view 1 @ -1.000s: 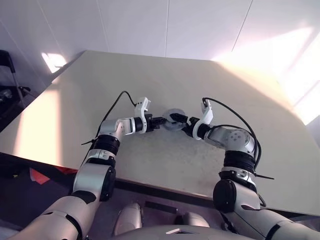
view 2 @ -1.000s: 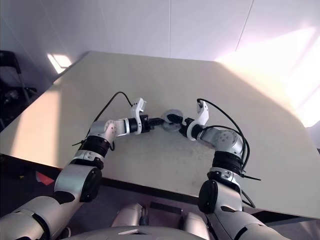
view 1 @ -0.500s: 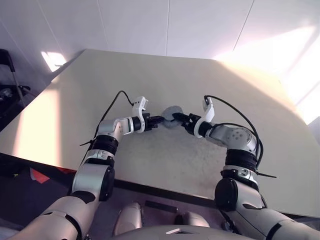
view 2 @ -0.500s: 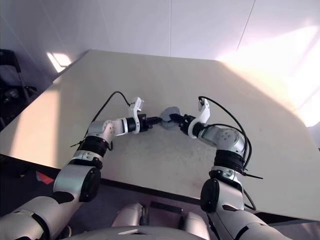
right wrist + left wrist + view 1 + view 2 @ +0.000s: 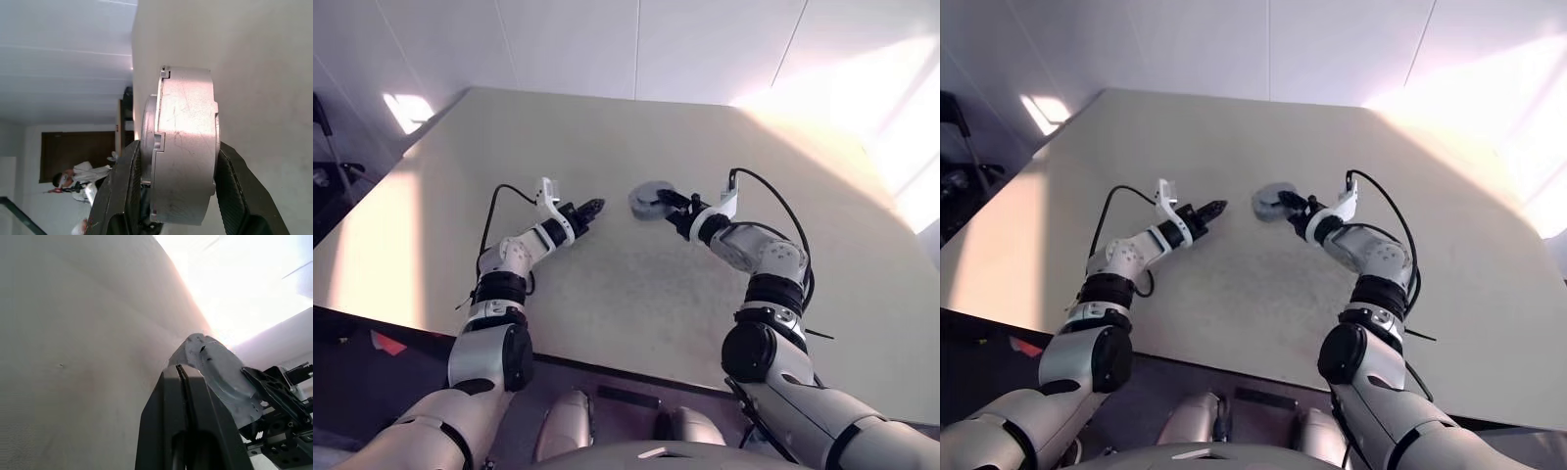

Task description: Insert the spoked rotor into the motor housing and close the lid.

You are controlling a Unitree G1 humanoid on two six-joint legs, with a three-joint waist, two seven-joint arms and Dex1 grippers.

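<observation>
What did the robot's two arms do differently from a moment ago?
The left pincer let go and pulled away to the left, shut and empty. The right pincer closed on the motor housing and lifted it off the table, holding it by its flat faces. Before, both pincers met at the housing on the table. The table stayed as it was.

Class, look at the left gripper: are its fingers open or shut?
Shut. The left gripper's two black fingers lie pressed together with nothing between them, away from the motor housing.
</observation>
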